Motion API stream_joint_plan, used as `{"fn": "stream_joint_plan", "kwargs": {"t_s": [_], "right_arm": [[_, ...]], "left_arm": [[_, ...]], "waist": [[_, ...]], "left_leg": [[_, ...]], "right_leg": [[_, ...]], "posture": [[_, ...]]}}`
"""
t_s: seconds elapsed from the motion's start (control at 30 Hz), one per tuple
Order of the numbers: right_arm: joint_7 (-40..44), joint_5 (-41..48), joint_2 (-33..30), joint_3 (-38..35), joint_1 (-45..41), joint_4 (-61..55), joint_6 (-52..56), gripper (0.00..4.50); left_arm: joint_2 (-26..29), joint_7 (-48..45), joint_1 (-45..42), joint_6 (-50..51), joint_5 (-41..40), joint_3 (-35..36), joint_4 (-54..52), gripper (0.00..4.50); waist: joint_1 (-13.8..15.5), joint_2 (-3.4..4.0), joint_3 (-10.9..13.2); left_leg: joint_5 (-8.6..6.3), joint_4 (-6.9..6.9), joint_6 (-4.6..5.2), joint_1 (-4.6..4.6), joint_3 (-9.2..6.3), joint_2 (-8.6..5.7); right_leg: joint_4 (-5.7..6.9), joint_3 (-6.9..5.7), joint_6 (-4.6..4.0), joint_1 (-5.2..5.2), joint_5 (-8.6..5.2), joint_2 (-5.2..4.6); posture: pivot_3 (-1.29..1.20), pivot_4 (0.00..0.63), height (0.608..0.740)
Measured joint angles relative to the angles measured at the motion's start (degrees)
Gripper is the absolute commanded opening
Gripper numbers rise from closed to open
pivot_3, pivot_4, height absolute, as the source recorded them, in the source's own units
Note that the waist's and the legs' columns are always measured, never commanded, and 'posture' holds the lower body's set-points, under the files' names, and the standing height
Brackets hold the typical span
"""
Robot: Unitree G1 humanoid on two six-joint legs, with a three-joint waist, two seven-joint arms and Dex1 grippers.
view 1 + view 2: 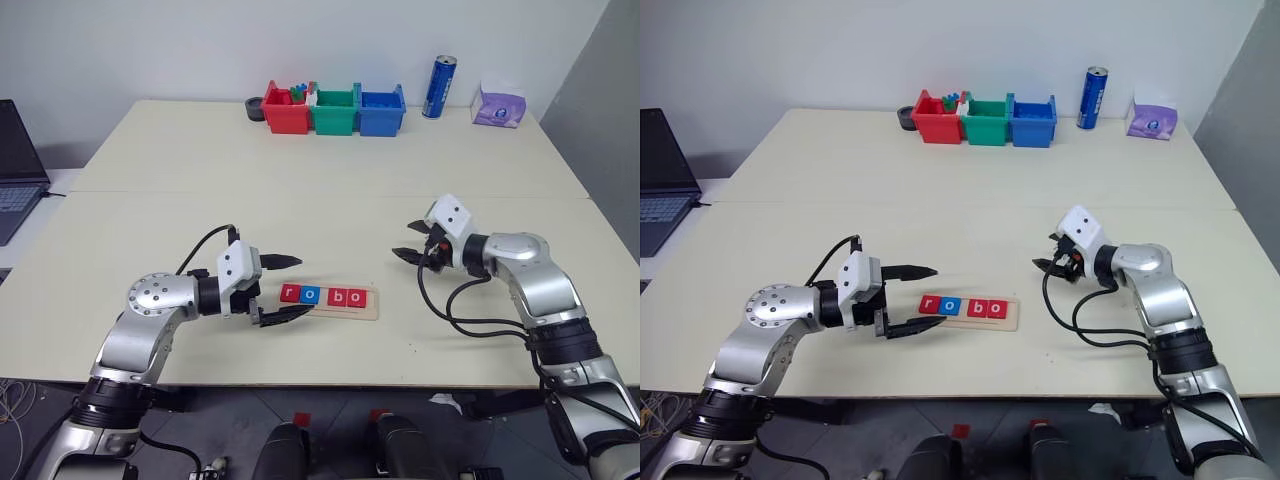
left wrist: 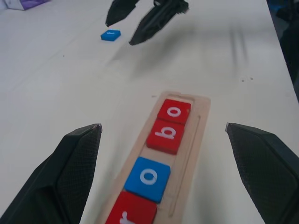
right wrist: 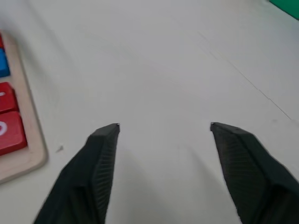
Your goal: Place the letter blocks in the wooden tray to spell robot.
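Note:
The wooden tray (image 1: 330,314) lies near the table's front edge. In it sit several letter blocks in a row: red r (image 1: 290,294), blue o (image 1: 309,295), red b (image 1: 336,296) and red o (image 1: 355,297). My left gripper (image 1: 289,288) hovers at the tray's left end, open, its fingers either side of the r block and holding nothing. My right gripper (image 1: 407,240) hangs open and empty above the table, to the right of the tray. A blue letter block (image 2: 110,34) lies flat on the table just beyond the right gripper (image 2: 120,32).
Red (image 1: 286,112), green (image 1: 334,112) and blue (image 1: 381,112) bins stand in a row at the back. A blue can (image 1: 440,87) and a purple tissue pack (image 1: 499,105) are at the back right. A laptop (image 1: 18,165) sits at the far left.

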Motion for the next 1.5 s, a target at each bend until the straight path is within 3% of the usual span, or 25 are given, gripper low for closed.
{"fn": "stream_joint_plan", "kwargs": {"t_s": [0.03, 0.13, 0.3, 0.53, 0.57, 0.87, 1.5], "right_arm": [[-0.98, 0.02, -0.19, -0.16, 1.53, -2.19, 1.07, 4.47], [-0.11, 1.49, -2.45, -0.05, 7.23, -10.5, 4.16, 4.35], [5.4, 3.21, -6.9, 2.31, 11.6, -17.69, 1.81, 2.73], [9.18, 3.27, -5.79, 8.59, 9.82, -14.21, -4.27, 0.18], [9.55, 2.98, -5.6, 9.28, 9.23, -13.14, -5.18, 0.04], [11.3, 2.11, -4.18, 12.75, 6.83, -7.47, -9.14, 0.04], [11.0, -0.59, -0.06, 16.05, 4.25, -3.0, -11.81, 0.04]], "left_arm": [[-0.33, 0.52, 0.0, 0.26, -0.01, -0.07, -0.51, 4.5], [-0.64, 0.38, 0.25, 1.13, -0.19, -0.55, -1.65, 4.5], [-0.06, -2.36, 0.94, 1.01, -0.25, -0.93, -1.82, 4.5], [2.16, -5.88, 1.11, -0.35, -0.2, -1.17, 0.12, 4.5], [2.46, -6.01, 1.23, -0.43, -0.2, -1.14, 0.17, 4.5], [3.45, -5.83, 5.58, -2.73, -0.08, -0.65, 0.09, 4.5], [5.2, -4.5, 5.79, -2.84, -0.19, 1.75, -0.79, 4.5]], "waist": [[0.01, 0.0, 0.0], [0.01, 0.01, 0.0], [-0.3, 0.0, 0.0], [-0.23, -0.01, 0.02], [-0.2, -0.01, 0.02], [-0.11, -0.01, 0.02], [-0.1, -0.01, 0.02]], "left_leg": [[0.0, -0.01, 0.0, 0.0, 0.0, 0.0], [0.0, -0.01, 0.0, -0.12, -0.01, -0.01], [0.0, 0.01, 0.0, -0.09, 0.04, 0.0], [0.0, 0.03, 0.0, -0.11, 0.05, 0.0], [0.0, 0.03, 0.0, -0.12, 0.05, 0.0], [0.0, 0.04, 0.0, -0.18, 0.0, 0.01], [0.0, 0.04, 0.0, -0.18, 0.01, 0.02]], "right_leg": [[0.0, 0.01, 0.02, -0.01, -0.01, 0.0], [0.0, 0.0, 0.07, -0.11, -0.04, 0.0], [0.0, 0.0, 0.14, -0.13, -0.08, 0.03], [-0.01, -0.01, 0.14, -0.13, -0.08, 0.06], [-0.01, 0.0, 0.14, -0.13, -0.08, 0.04], [0.0, -0.04, 0.13, -0.18, -0.08, 0.03], [0.0, -0.05, 0.13, -0.19, -0.07, 0.03]], "posture": [[0.0, 0.15, 0.74], [0.0, 0.15, 0.74], [0.0, 0.15, 0.74], [0.0, 0.15, 0.74], [0.0, 0.15, 0.74], [0.0, 0.15, 0.74], [0.0, 0.15, 0.74]]}}
